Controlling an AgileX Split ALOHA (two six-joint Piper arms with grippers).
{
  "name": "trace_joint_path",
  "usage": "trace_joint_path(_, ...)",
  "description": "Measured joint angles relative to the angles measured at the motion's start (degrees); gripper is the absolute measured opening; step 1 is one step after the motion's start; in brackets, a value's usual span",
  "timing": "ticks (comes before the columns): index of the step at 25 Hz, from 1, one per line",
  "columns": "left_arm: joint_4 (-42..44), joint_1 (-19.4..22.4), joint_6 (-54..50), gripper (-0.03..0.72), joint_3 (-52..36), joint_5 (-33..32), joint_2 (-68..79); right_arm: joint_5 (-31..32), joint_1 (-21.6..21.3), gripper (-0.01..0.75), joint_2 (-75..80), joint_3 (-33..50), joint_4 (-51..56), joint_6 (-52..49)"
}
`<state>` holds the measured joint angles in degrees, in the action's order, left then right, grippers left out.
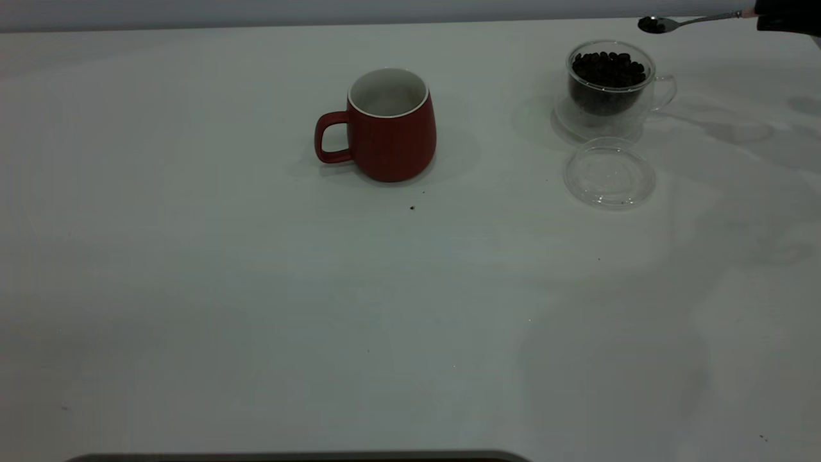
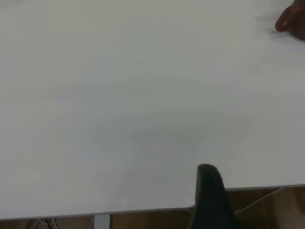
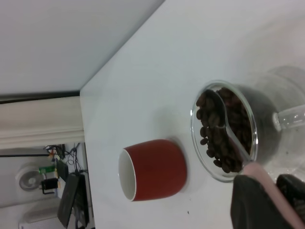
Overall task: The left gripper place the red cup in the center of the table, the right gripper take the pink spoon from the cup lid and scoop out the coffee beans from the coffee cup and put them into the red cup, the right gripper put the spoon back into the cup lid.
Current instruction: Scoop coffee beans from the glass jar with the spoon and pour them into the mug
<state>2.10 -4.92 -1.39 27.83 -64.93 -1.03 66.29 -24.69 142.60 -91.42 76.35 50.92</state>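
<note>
Beans sit heaped in the coffee cup just below my right claw, pinching the pink spoon; a steep dip could scatter them across the bench

The white desk carries three things. A red cup stands upright toward the far middle, its handle turned left, white inside showing. Well to its right, near the far right corner, stands a clear glass coffee cup filled with dark coffee beans, its handle pointing right. Just in front of it, on the near side, a clear round cup lid lies flat. A few tiny dark specks dot the surface near the red cup.
</note>
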Motion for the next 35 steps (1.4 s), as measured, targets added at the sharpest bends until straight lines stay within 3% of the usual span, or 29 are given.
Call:
trace_joint_path(5, 0.0, 0.0, 0.0, 0.538, 0.0, 0.0, 0.0, 0.0, 3.05, 0.092, 0.0, 0.0, 0.19, -0.28)
trace_joint_path(22, 0.0, 0.0, 0.0, 0.538, 0.0, 0.0, 0.0, 0.23, 24.69, 0.092, -1.78, 0.0, 3.98, -0.62)
trace_joint_path(28, 0.0, 0.0, 0.0, 0.538, 0.0, 0.0, 0.0, -0.39, 28.86, 0.092, -1.78, 0.0, 3.88, -0.27)
trace_joint_path(35, 0.0, 0.0, -0.05, 0.538, 0.0, 0.0, 0.0, -9.12, 30.9, 0.092, -1.73, 0.0, 3.76, 6.32)
